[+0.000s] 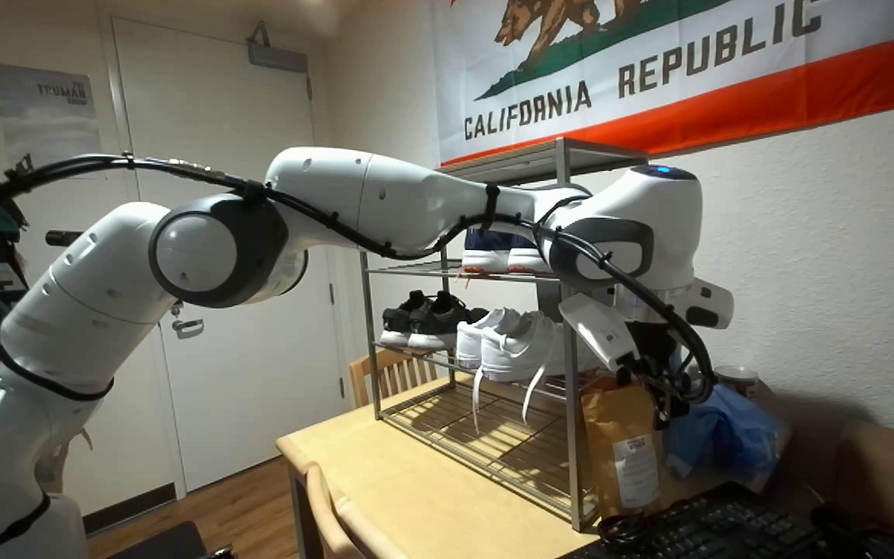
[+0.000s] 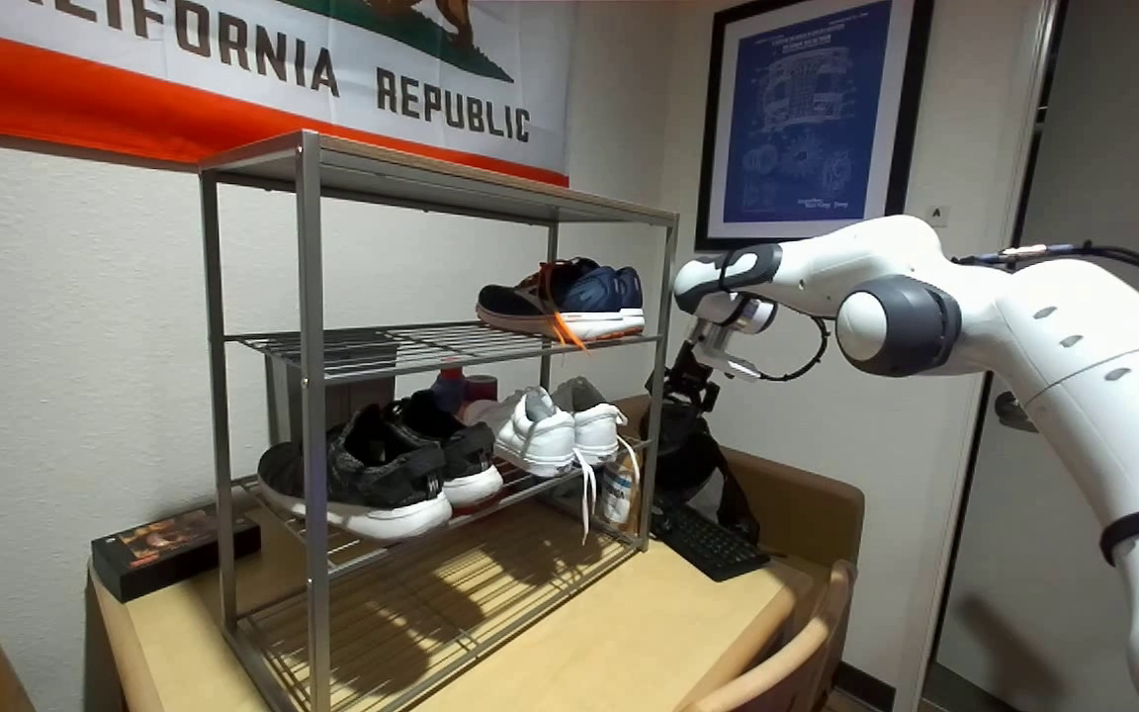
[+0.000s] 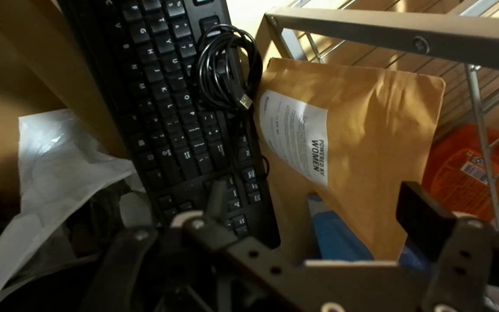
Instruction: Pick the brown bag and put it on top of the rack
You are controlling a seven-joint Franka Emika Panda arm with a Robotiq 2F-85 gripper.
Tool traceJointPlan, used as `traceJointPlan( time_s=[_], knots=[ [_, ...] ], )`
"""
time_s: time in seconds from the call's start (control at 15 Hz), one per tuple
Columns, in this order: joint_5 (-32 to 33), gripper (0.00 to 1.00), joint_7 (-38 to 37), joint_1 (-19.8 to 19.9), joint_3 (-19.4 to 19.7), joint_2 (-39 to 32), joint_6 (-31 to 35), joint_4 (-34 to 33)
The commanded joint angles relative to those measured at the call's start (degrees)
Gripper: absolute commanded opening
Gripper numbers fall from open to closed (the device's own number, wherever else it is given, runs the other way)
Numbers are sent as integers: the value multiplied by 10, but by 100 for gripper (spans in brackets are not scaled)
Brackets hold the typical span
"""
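1. Your brown bag (image 1: 606, 435) stands outside the rack (image 2: 310, 277), just beside one end of it.
2. You have the fingers (image 3: 422, 214) spread apart at that same end of the rack, close to the bag; whether they touch it, you cannot tell.
3. Near this end of the rack you also see a keyboard (image 3: 158, 86).
4. Your rack stands on the table (image 2: 629, 613), carrying white shoes (image 2: 535, 435), black shoes (image 2: 389, 475) and, higher, blue shoes (image 2: 601, 292).
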State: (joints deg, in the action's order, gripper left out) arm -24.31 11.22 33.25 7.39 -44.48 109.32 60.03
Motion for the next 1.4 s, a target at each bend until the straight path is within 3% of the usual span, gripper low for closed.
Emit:
traceJointPlan(
  time_s=[0.0,0.8,1.33],
  knots=[
    [-13,100,23,10,-17,-4,-27,-11],
    [-29,100,47,29,-55,-32,-73,-41],
    [-22,100,35,30,-59,-25,-53,-20]
  ],
)
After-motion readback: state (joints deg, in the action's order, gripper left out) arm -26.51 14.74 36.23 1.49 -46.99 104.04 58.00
